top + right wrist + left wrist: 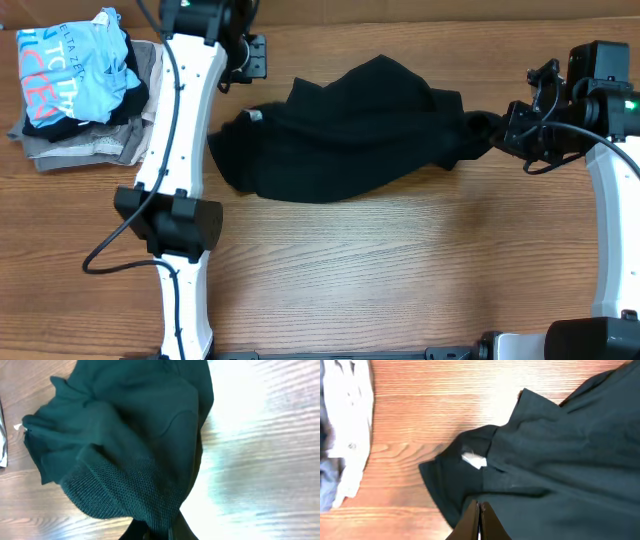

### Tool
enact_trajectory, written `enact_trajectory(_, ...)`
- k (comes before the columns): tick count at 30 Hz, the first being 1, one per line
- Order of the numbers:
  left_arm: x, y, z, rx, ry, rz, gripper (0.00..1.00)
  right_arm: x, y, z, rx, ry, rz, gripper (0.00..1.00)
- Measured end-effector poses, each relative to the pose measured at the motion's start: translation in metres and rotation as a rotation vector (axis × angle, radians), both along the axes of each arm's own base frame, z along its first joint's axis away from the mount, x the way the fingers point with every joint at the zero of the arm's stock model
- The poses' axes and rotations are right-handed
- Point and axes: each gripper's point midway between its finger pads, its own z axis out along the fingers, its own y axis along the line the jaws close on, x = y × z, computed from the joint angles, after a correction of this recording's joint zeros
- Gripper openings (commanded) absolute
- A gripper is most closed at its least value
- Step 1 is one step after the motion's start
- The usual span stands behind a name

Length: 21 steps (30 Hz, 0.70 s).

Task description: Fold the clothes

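Note:
The black garment (340,135) lies crumpled across the middle of the wooden table, its small white tag (254,116) near its left end. In the left wrist view the garment (560,460) and tag (474,460) lie below my left gripper (479,506), which is shut and empty. In the overhead view my left gripper (250,58) hovers just beyond the garment's upper-left corner. My right gripper (497,130) is shut on the garment's bunched right end. The right wrist view shows its fingers (167,530) pinching the ribbed hem (135,490).
A pile of other clothes sits at the far left corner: a light blue shirt with lettering (70,65) on top of grey and beige garments (90,148). The left arm's body (175,200) stretches along the left side of the table.

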Motion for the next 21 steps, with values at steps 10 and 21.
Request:
enact_trajectory(10,-0.012,-0.003,-0.039,0.015,0.114,-0.015,0.55,-0.005,-0.003,-0.003,-0.021,0.025,-0.002,0.04)
enact_trajectory(21,-0.016,-0.016,-0.124,-0.028,0.215,-0.037,0.67,-0.005,-0.004,-0.004,-0.028,0.025,-0.002,0.04)
